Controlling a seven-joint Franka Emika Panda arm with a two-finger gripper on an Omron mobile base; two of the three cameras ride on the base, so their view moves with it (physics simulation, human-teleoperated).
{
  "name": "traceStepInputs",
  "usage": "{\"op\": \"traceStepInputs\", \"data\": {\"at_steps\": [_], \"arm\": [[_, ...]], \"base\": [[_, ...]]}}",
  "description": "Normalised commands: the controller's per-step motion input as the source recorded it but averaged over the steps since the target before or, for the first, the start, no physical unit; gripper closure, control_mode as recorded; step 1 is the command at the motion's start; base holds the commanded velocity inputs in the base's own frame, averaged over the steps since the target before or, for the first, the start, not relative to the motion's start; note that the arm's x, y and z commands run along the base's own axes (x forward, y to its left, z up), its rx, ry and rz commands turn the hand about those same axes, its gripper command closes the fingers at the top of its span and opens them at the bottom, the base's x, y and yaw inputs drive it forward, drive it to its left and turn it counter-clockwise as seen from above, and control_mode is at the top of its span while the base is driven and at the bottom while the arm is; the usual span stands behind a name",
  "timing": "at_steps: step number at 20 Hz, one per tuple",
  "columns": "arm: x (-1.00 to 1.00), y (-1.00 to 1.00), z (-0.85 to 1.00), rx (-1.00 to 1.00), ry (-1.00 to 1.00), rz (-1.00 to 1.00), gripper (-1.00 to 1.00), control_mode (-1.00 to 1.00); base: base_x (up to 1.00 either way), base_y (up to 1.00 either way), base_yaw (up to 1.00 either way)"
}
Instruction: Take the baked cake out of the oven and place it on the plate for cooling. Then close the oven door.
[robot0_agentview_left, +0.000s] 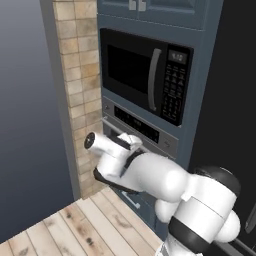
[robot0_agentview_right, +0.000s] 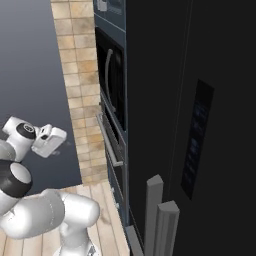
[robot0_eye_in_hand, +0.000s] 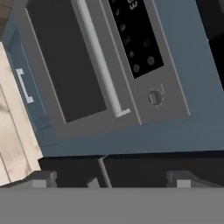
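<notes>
In the left base view, the white arm reaches forward from the lower right toward a tall blue-grey cabinet column. The oven (robot0_agentview_left: 142, 131) sits in that column directly below a black microwave (robot0_agentview_left: 147, 75), and only its upper part shows above the arm: the black control strip and the silver bar handle (robot0_agentview_left: 116, 130) of the oven door (robot0_agentview_left: 131, 145). The door stands shut against the oven front. The wrist of the arm hangs just in front of the handle. A tan tiled wall (robot0_agentview_left: 77, 95) borders the cabinet on the left, above a wooden plank floor (robot0_agentview_left: 80, 222).

In the right base view, the oven front is seen edge-on, with the bar handle (robot0_agentview_right: 109, 142) standing out from the closed door. The arm's hand (robot0_agentview_right: 49, 140) is held apart from the handle, out over the floor. A large black refrigerator (robot0_agentview_right: 190, 115) fills the right side.

In the hand view, the picture is rolled: the oven door (robot0_eye_in_hand: 65, 65), with its dark glass window, runs diagonally, the handle (robot0_eye_in_hand: 98, 59) crossing it, and the control strip (robot0_eye_in_hand: 133, 35) lies beside it. The pincer (robot0_eye_in_hand: 111, 180) is released, its two fingertips (robot0_eye_in_hand: 40, 179) wide apart with nothing between them, well short of the door.
</notes>
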Motion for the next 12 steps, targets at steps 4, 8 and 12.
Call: {"op": "traceStepInputs", "data": {"at_steps": [4,8,12], "arm": [[0.39,-0.52,-0.23,0.00,-0.04,0.07,-1.00,-1.00],[0.28,-0.62,-0.32,-0.01,-0.07,0.10,-1.00,-1.00],[0.24,-0.36,-0.21,-0.01,-0.07,0.08,-1.00,-1.00]], "base": [[0.00,0.00,0.00],[0.00,0.00,0.00],[0.00,0.00,0.00]]}}
